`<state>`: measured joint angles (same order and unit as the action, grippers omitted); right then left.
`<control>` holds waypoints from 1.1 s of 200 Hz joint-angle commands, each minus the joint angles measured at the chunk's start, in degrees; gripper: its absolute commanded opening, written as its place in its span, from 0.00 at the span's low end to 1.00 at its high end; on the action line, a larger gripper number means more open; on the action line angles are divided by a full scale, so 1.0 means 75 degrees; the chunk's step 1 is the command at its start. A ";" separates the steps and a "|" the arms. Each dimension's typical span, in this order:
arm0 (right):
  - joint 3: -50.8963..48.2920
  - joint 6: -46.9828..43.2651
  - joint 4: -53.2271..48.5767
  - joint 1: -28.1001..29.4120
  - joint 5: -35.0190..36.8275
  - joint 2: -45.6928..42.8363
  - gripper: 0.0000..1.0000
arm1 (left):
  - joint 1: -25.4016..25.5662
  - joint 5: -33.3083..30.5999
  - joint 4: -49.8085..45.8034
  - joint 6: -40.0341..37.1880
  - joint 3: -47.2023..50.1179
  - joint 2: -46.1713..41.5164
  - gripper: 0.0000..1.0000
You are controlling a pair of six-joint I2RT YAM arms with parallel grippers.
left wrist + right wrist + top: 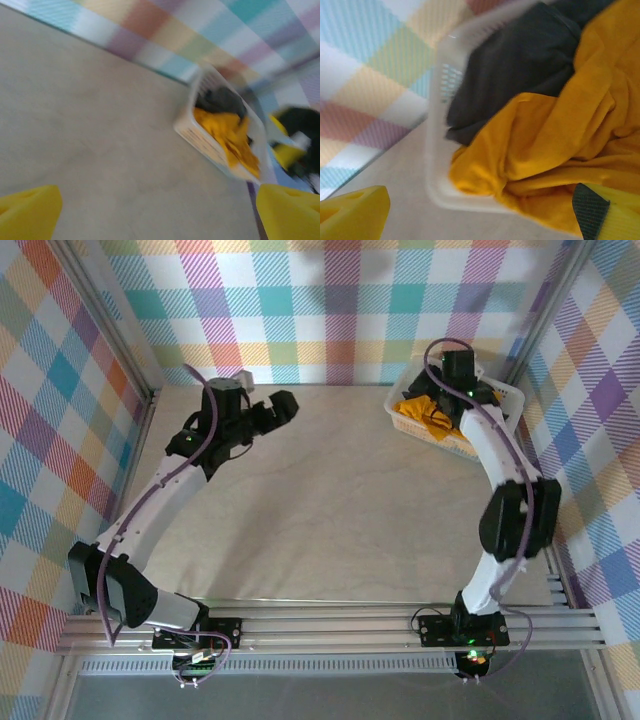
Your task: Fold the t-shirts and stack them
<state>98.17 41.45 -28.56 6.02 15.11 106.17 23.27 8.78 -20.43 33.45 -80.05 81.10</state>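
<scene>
Two t-shirts [545, 140] (orange, charcoal), one basket [436, 105], two arms [160, 485].

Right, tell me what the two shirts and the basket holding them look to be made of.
Crumpled orange-yellow shirt: soft matte cloth, likely cotton; it lies in loose folds. Dark charcoal shirt: same kind of matte cloth, softly creased. White lattice basket: rigid moulded plastic by its look, smooth, with small regular openings in its wall.
</scene>
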 commanded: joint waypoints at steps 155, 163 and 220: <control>0.0534 0.0194 0.0163 0.0188 0.0231 0.0202 0.00 | 0.0560 0.1206 -0.1384 -0.0261 -0.0632 -0.1134 0.91; 0.0528 0.0027 0.0205 0.0359 0.0518 -0.0122 0.00 | 0.0563 0.0922 -0.1570 -0.0236 -0.0621 -0.1125 0.91; 0.1552 -0.2004 0.0830 0.2037 0.1522 -0.1737 0.00 | 0.0523 -0.0747 -0.2697 0.0027 -0.0839 -0.0744 0.94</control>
<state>104.33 36.03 -28.88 16.56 22.39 97.91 26.87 8.40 -36.47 32.62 -84.33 74.30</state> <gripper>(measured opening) 0.059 0.940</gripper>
